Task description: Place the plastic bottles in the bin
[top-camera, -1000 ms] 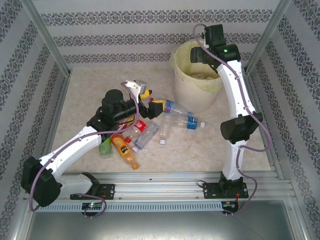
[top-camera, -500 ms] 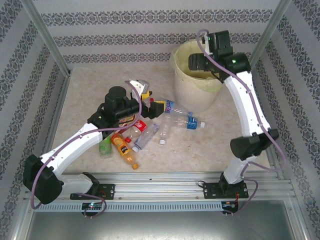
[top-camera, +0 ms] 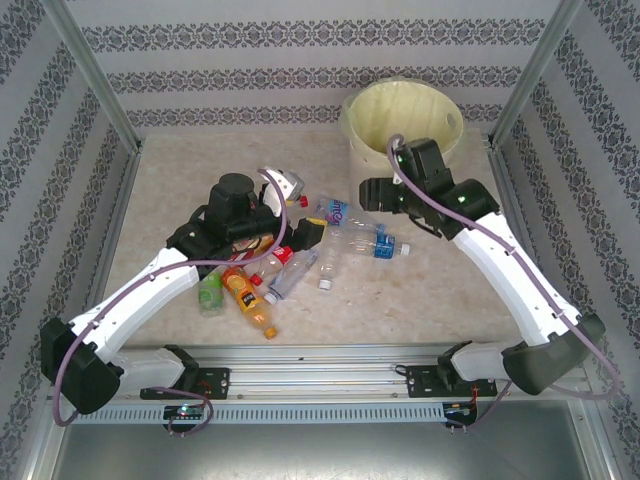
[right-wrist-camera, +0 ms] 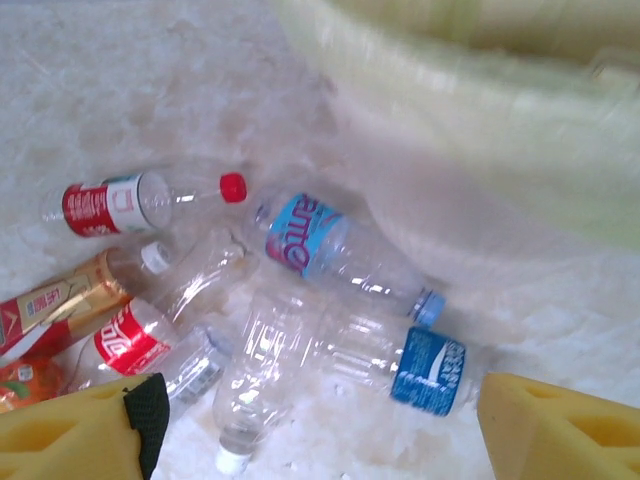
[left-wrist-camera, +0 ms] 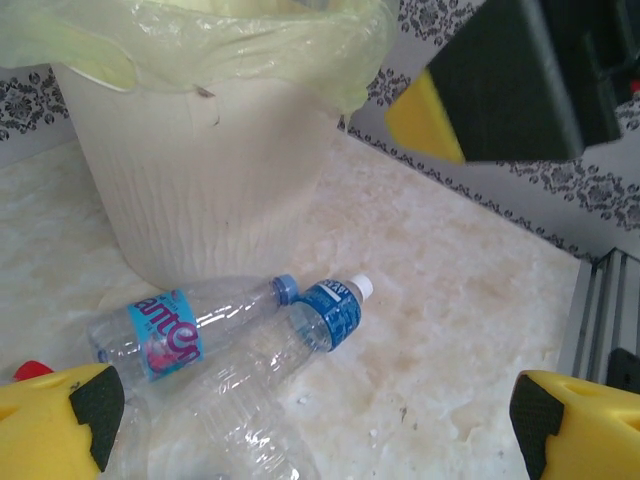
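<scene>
Bottles [right-wrist-camera: 300,235] lie in a heap near the bin [left-wrist-camera: 200,180]. My left gripper [left-wrist-camera: 315,430] and my right gripper [right-wrist-camera: 325,435] both hang wide open over them, holding nothing.

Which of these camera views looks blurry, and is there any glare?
Right wrist: smeared throughout, the bin worst. Left wrist: blue-label bottles crisp, the close dark shape at top right out of focus. Top external: sharp, evenly lit, no strong glare.

Clear glossy plastic bottles [right-wrist-camera: 340,255] with shiny printed labels [right-wrist-camera: 300,235], matt cream ribbed plastic bin [left-wrist-camera: 200,170], thin crinkled translucent bag [left-wrist-camera: 230,35], smooth marbled worktop [top-camera: 430,290] with faint sheen, brushed metal rails [top-camera: 330,362] at its near edge
</scene>
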Controlling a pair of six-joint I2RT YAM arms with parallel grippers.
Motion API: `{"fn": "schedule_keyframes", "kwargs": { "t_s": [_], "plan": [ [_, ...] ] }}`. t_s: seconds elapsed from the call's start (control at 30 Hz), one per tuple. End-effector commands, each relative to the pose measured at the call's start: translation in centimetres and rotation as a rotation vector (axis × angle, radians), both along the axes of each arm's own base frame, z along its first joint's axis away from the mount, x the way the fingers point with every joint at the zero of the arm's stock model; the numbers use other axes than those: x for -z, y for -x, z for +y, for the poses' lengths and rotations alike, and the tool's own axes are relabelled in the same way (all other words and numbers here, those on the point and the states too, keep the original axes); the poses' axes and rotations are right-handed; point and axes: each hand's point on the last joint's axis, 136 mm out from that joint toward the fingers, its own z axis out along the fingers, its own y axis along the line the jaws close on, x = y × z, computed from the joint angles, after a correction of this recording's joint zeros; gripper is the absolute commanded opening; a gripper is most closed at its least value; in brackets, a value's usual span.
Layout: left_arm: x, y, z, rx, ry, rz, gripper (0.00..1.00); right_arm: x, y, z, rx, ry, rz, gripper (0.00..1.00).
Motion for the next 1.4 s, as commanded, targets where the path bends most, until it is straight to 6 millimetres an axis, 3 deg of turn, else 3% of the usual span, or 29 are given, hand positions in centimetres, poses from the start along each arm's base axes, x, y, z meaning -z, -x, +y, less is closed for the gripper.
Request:
{"fn": "schedule_keyframes", "kwargs": {
  "t_s": [0.0, 0.1, 0.37, 0.43, 0.73, 1.07, 1.37],
  "plan": [
    [0.9, 1.2, 0.1, 0.044, -0.064, -0.008, 1.00, 2.3, 0.7, 1.7, -0.064, -0.076, 0.046, 0.80],
    [1.0, 1.3, 0.1, 0.044, -0.054, -0.012, 1.00, 4.8, 2.0, 2.6, -0.206, -0.018, 0.055, 0.83],
    [1.5, 1.3, 0.0, 0.050, -0.064, -0.015, 1.00, 10.4, 2.5, 0.7, -0.296, 0.105, 0.075, 0.94],
    [1.7, 1.3, 0.0, 0.050, -0.065, -0.012, 1.00, 11.3, 2.4, 0.3, -0.309, 0.153, 0.091, 0.98],
    [1.8, 1.2, -0.2, 0.056, -0.064, -0.018, 1.00, 16.1, 0.9, -1.0, -0.371, 0.330, 0.203, 0.98],
    [2.3, 1.1, -0.3, 0.057, -0.071, -0.009, 1.00, 19.2, -1.9, -0.7, -0.411, 0.555, 0.229, 0.98],
    [2.4, 1.1, -0.4, 0.064, -0.070, -0.004, 1.00, 21.2, -2.4, 0.7, -0.489, 0.543, 0.323, 0.98]
  ]
}}
